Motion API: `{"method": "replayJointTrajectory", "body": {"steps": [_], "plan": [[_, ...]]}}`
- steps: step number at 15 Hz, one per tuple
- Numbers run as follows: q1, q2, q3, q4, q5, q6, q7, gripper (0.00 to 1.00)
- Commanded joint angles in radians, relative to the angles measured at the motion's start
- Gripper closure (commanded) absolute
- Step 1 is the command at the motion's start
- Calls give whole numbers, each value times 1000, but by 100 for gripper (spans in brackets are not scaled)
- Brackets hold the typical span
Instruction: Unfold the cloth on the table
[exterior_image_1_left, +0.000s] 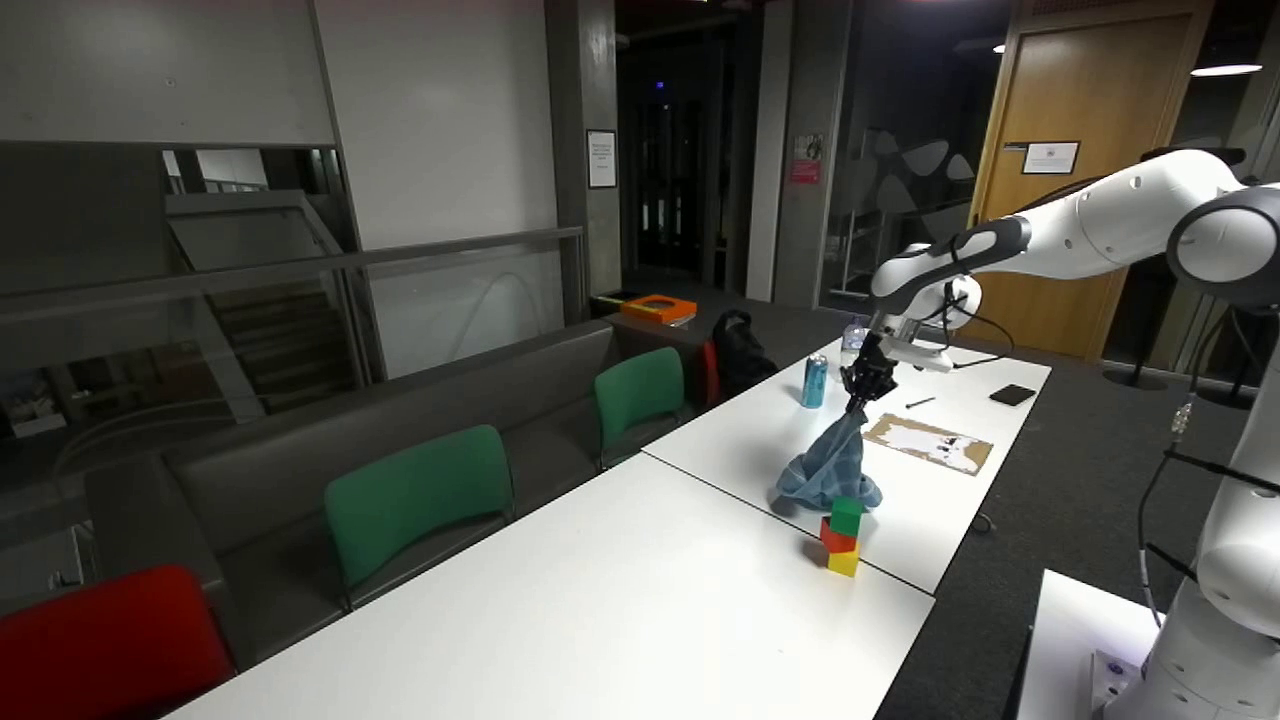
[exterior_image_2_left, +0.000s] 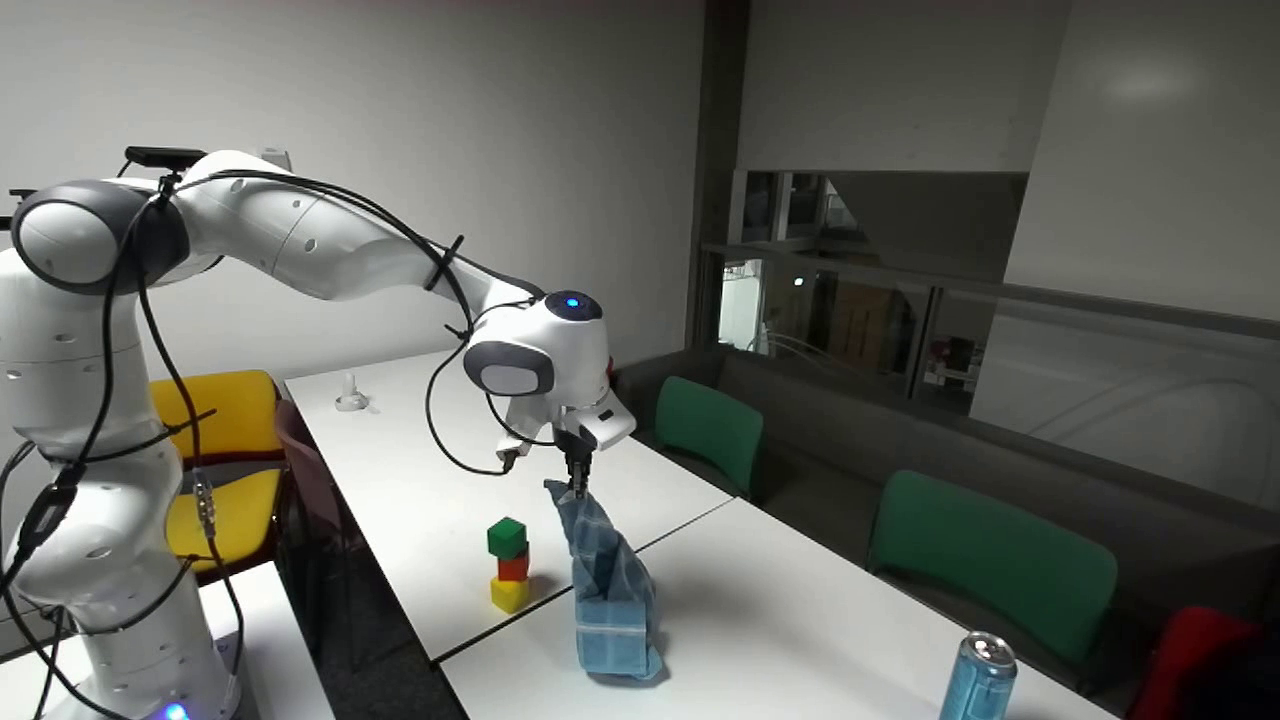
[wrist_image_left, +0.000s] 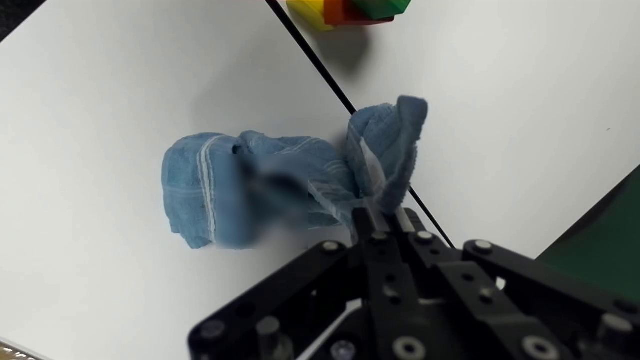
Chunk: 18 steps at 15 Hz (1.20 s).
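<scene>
A gripper clamps the raised end of a blue cloth near a block tower, which a swing that way could topple.

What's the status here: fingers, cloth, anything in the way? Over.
Fingers shut on cloth. Cloth hangs bunched, not spread. Stacked blocks close by, may obstruct.

Above the white table before us, an exterior view looks slantwise along its length, robot arm at frame right. From the opposite direction, nearer the cloth, an exterior view faces back, a blue can at lower right. Both share cloth and stacked blocks. Closest in, the wrist view points steeply down past the gripper.
</scene>
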Motion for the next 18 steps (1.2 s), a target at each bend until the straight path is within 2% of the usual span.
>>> {"method": "replayJointTrajectory", "body": {"steps": [1,3,4,5,6,8,14,15,16,18], "plan": [[-7,-27,-1,-9,-4,-18,-8,99],[-7,-27,-1,-9,-7,-19,-3,70],[-7,-26,-1,-8,-6,-22,-6,63],[-7,-26,-1,-9,-5,-18,-5,90],[-7,-26,-1,-9,-4,-19,-6,91],[-7,-28,-1,-12,-7,-10,-4,100],[-7,-26,-1,-10,-11,-18,-9,100],[-6,-26,-1,-11,-26,-17,-8,91],[-4,-25,0,-14,-47,-17,-9,73],[-2,-22,1,-21,-77,-28,-24,59]]}}
